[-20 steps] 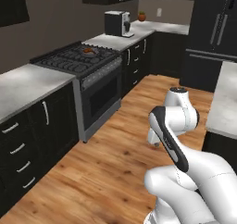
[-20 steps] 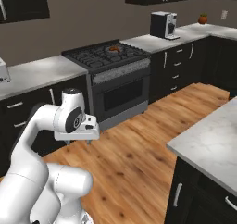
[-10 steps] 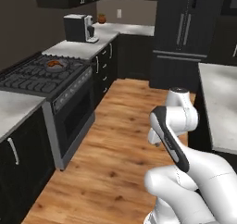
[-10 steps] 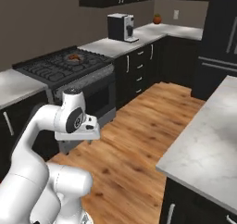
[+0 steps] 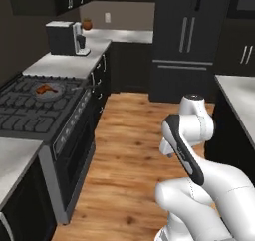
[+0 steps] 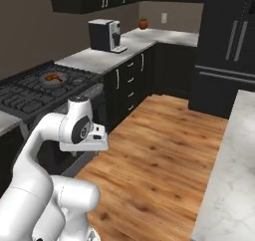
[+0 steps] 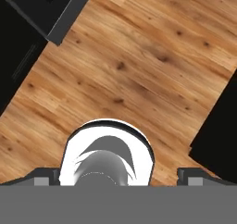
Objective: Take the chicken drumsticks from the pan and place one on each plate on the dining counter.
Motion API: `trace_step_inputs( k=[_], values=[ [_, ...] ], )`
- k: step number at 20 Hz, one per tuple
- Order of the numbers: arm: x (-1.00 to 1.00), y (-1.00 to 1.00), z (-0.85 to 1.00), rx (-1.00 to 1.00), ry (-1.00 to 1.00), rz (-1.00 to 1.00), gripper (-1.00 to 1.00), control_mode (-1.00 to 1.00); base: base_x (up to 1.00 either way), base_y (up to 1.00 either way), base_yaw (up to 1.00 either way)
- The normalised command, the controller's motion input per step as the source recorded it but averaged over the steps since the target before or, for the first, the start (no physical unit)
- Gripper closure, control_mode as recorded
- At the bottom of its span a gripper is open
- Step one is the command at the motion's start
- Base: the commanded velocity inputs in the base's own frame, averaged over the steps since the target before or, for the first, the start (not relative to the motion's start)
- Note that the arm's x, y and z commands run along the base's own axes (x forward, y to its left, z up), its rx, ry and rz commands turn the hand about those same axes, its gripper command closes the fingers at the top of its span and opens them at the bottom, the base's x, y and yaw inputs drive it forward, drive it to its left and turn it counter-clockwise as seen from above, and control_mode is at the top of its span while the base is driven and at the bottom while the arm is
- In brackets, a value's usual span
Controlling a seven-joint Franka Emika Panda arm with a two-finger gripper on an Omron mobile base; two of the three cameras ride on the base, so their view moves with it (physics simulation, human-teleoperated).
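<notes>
On the black stove (image 5: pixel 35 110) sits the small grey pan (image 5: pixel 48 91), also seen as the pan (image 6: pixel 54 79) from the right. The chicken drumsticks (image 5: pixel 44 89) lie in it as a reddish-brown and orange patch (image 6: pixel 52 77), too small to tell apart. My arm is folded over the wooden floor, well away from the stove. My gripper (image 7: pixel 119 176) points down at the floor, open, with nothing between its fingertips (image 7: pixel 44 177). An edge of the marble dining counter (image 6: pixel 231 185) runs along the right. The plates are out of view.
A coffee machine (image 5: pixel 64 37) stands on the worktop beyond the stove, with a small orange pot (image 5: pixel 87 24) in the corner. A tall dark fridge (image 5: pixel 189 41) closes the far end. Open wooden floor (image 5: pixel 129 150) lies between the stove and the dining counter (image 5: pixel 239 98).
The whole picture has shifted: the base has moved, so the stove sits further left and nearer, and the fridge has shifted toward the middle. The arm's pose and the open gripper are unchanged.
</notes>
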Motion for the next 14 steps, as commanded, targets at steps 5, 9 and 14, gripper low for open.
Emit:
trace_step_inputs(
  k=[5,9,14],
  values=[
    [0.0,0.0,0.0,0.0,0.0,0.0,-1.0,1.0,1.0,0.36,-0.2],
    [0.0,0.0,0.0,0.0,0.0,0.0,-1.0,1.0,1.0,0.22,0.01],
    [0.0,0.0,0.0,0.0,0.0,0.0,-1.0,1.0,0.89,0.06,0.37]
  ],
)
